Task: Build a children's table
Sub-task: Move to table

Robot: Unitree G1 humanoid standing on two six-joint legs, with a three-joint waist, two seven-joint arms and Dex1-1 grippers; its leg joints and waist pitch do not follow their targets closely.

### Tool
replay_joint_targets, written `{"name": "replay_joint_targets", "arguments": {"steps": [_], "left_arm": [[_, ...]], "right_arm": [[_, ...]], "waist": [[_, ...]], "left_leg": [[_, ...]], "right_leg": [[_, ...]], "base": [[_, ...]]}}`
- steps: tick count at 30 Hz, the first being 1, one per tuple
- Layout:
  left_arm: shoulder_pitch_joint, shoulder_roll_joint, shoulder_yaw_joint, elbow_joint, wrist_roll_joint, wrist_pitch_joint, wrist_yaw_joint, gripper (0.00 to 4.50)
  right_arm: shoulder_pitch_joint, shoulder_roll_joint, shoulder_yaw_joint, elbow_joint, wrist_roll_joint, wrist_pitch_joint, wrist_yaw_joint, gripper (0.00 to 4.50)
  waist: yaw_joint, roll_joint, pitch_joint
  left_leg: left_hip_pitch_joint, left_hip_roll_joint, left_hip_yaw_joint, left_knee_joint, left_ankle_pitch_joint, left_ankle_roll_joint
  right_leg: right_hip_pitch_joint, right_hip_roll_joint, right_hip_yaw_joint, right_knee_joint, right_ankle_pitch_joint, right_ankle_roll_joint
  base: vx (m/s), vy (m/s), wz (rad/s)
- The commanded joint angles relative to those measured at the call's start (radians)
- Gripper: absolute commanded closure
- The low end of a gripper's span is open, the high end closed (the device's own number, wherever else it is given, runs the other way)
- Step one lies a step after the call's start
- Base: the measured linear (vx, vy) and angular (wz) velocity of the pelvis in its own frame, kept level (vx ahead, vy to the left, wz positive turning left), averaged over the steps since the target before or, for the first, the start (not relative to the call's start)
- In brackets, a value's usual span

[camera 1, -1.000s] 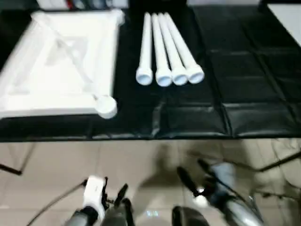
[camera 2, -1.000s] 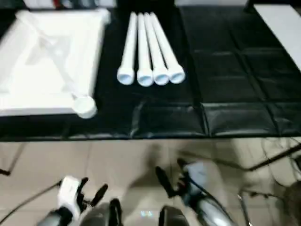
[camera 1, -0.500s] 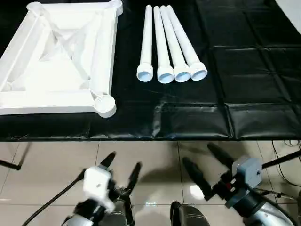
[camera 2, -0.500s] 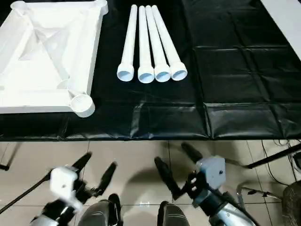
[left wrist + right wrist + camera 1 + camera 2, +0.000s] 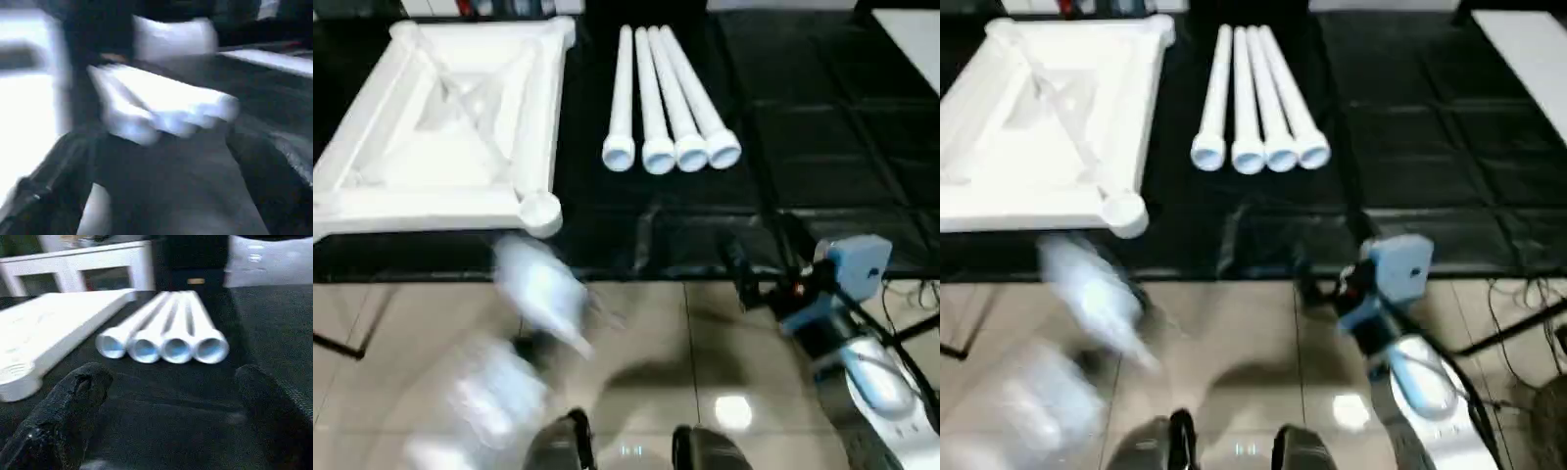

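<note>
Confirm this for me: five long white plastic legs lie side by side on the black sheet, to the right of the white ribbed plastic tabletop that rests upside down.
Not quite. There are four long white plastic legs, not five; the left eye view shows four open ends in a row. The rest holds: they lie side by side on the black sheet, to the right of the upside-down white ribbed plastic tabletop.
</note>
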Motion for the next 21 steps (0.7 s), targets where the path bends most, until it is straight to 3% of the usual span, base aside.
{"name": "replay_joint_targets", "arguments": {"steps": [1,2,3,4,5,6,7,8,9,10,11,12,13,14,15,16,17,18,19,20,21], "left_arm": [[0.019,-0.004,0.006,0.019,0.013,0.048,0.024,0.02],[0.019,-0.004,0.006,0.019,0.013,0.048,0.024,0.02],[0.015,-0.01,0.013,0.033,0.034,0.063,0.043,0.02],[0.011,-0.013,0.025,0.046,0.058,0.07,0.064,0.02],[0.007,-0.018,0.036,0.056,0.065,0.081,0.079,0.02],[0.0,-0.035,0.045,0.06,0.087,0.095,0.085,0.02],[-0.001,-0.051,0.05,0.062,0.096,0.099,0.086,0.02],[-0.008,-0.045,0.052,0.058,0.08,0.121,0.092,0.02],[-0.004,-0.031,0.049,0.056,0.069,0.132,0.091,0.02],[0.005,-0.015,0.042,0.053,0.051,0.144,0.092,0.02],[0.005,-0.015,0.042,0.053,0.051,0.144,0.092,0.02],[0.018,-0.011,0.041,0.051,0.039,0.149,0.088,0.02],[0.018,-0.011,0.041,0.051,0.039,0.149,0.088,0.02],[0.018,-0.011,0.041,0.051,0.039,0.149,0.088,0.02],[0.018,-0.011,0.041,0.051,0.039,0.149,0.088,0.02],[0.018,-0.011,0.041,0.051,0.039,0.149,0.088,0.02],[0.018,-0.011,0.041,0.051,0.039,0.149,0.088,0.02],[0.018,-0.011,0.041,0.051,0.039,0.149,0.088,0.02],[0.018,-0.011,0.041,0.051,0.039,0.149,0.088,0.02],[0.022,-0.011,0.04,0.048,0.031,0.156,0.088,0.02],[0.094,-0.041,-0.005,0.013,0.026,0.187,0.094,0.02]], "right_arm": [[0.0,0.021,0.014,0.036,-0.016,-0.01,-0.004,0.0],[0.0,0.021,0.014,0.036,-0.016,-0.01,-0.004,0.0],[-0.002,0.028,0.019,0.045,0.002,-0.007,0.01,0.0],[-0.004,0.035,0.019,0.049,0.032,-0.005,0.026,0.0],[-0.011,0.035,0.023,0.058,0.045,0.014,0.031,0.0],[-0.02,0.034,0.021,0.062,0.054,0.037,0.03,0.0],[-0.029,0.027,0.021,0.072,0.04,0.049,0.024,0.0],[-0.036,0.023,0.021,0.078,0.027,0.058,0.017,0.0],[-0.046,0.022,0.024,0.083,0.018,0.057,0.015,0.0],[-0.06,0.012,0.03,0.087,-0.006,0.068,0.004,0.0],[-0.06,0.012,0.03,0.087,-0.006,0.068,0.004,0.0],[-0.062,0.008,0.039,0.087,-0.012,0.071,0.007,0.0],[-0.062,0.008,0.039,0.087,-0.012,0.071,0.007,0.0],[-0.062,0.008,0.039,0.087,-0.012,0.071,0.007,0.0],[-0.062,0.008,0.039,0.087,-0.012,0.071,0.007,0.0],[-0.062,0.008,0.039,0.087,-0.012,0.071,0.007,0.0],[-0.062,0.008,0.039,0.087,-0.012,0.071,0.007,0.0],[-0.062,0.008,0.039,0.087,-0.012,0.071,0.007,0.0],[-0.062,0.008,0.039,0.087,-0.012,0.071,0.007,0.0],[-0.064,0.004,0.042,0.086,-0.014,0.075,0.011,0.0],[-0.094,0.017,0.057,0.128,-0.06,0.083,-0.017,0.0]], "waist": [[0.025,-0.027,-0.066],[0.027,-0.02,-0.075],[0.025,-0.004,-0.103],[0.015,0.001,-0.111],[-0.024,0.037,-0.133],[-0.041,0.051,-0.14],[-0.02,0.053,-0.121],[-0.007,0.048,-0.126],[0.004,0.036,-0.134],[0.01,0.027,-0.135],[0.019,-0.006,-0.128],[0.015,-0.018,-0.119],[0.031,-0.017,-0.109],[0.023,0.01,-0.08],[-0.002,0.007,-0.058],[-0.008,0.031,-0.059],[-0.032,0.047,-0.062],[-0.027,0.064,-0.072],[-0.027,0.062,-0.074],[-0.034,0.043,-0.077],[-0.047,-0.053,-0.082]], "left_leg": [[-0.041,0.045,-0.072,0.043,-0.054,0.162],[-0.055,0.044,-0.086,0.054,-0.04,0.177],[-0.058,0.039,-0.101,0.021,0.042,0.272],[-0.032,0.03,-0.094,-0.001,0.097,0.335],[0.093,0.023,-0.118,-0.021,0.278,0.527],[0.141,0.036,-0.148,-0.009,0.387,0.608],[0.08,0.071,-0.144,-0.043,0.59,0.595],[0.058,0.085,-0.132,-0.048,0.616,0.54],[0.032,0.087,-0.119,-0.079,0.397,0.338],[0.041,0.091,-0.133,-0.092,0.261,0.274],[0.049,0.082,-0.117,-0.11,-0.074,0.11],[0.033,0.054,-0.113,-0.089,-0.222,0.03],[0.026,0.004,-0.13,0.064,-0.239,-0.026],[0.013,0.009,-0.185,0.143,-0.125,-0.052],[0.011,0.003,-0.187,0.086,-0.208,-0.104],[0.049,0.025,-0.204,0.025,-0.437,-0.146],[0.066,0.077,-0.232,-0.085,-0.915,-0.225],[0.029,0.056,-0.237,-0.147,-1.022,-0.231],[0.035,0.042,-0.222,-0.154,-1.001,-0.223],[0.046,0.023,-0.206,-0.136,-0.91,-0.222],[0.03,0.011,-0.196,-0.101,-0.734,-0.18]], "right_leg": [[0.072,-0.261,0.145,-0.144,-0.246,-0.187],[0.082,-0.261,0.148,-0.137,-0.229,-0.2],[0.08,-0.191,0.107,-0.1,-0.087,-0.221],[0.06,-0.137,0.078,-0.077,-0.027,-0.213],[-0.037,0.009,-0.018,0.038,0.007,-0.164],[-0.097,0.039,-0.041,0.099,-0.065,-0.101],[-0.101,0.034,-0.046,0.16,-0.129,0.027],[-0.095,0.027,-0.043,0.168,-0.11,0.055],[-0.054,0.006,-0.031,0.148,-0.071,0.044],[-0.048,-0.007,-0.016,0.126,-0.07,0.027],[-0.042,-0.048,0.018,0.061,-0.031,-0.03],[-0.038,-0.114,0.054,0.006,-0.028,-0.094],[-0.007,-0.265,0.118,-0.088,-0.168,-0.18],[0.011,-0.276,0.12,-0.118,-0.347,-0.189],[0.017,-0.158,0.028,-0.103,-0.574,-0.155],[-0.011,-0.09,0.002,-0.085,-0.615,-0.133],[-0.018,-0.031,-0.017,-0.007,-0.355,-0.074],[0.039,-0.014,-0.039,0.083,-0.078,-0.069],[0.035,-0.013,-0.044,0.078,-0.015,-0.068],[0.029,-0.038,-0.025,0.041,-0.024,-0.073],[0.039,-0.098,0.013,-0.033,-0.193,-0.077]], "base": [[-0.018,0.06,-0.08],[0.037,0.153,-0.12],[0.064,0.226,-0.08],[0.064,0.226,-0.08],[0.052,0.238,0.11],[0.015,0.215,0.15],[0.015,0.215,0.15],[-0.023,0.186,0.14],[-0.059,0.144,0.04],[-0.059,0.144,0.04],[-0.09,0.091,0.0],[-0.107,0.08,0.02],[-0.107,0.08,0.02],[-0.107,0.092,-0.08],[-0.115,0.109,-0.16],[-0.115,0.109,-0.16],[-0.157,0.143,-0.02],[-0.153,0.141,0.06],[-0.153,0.141,0.06],[-0.095,0.1,0.01],[-0.078,0.042,-0.09]]}}
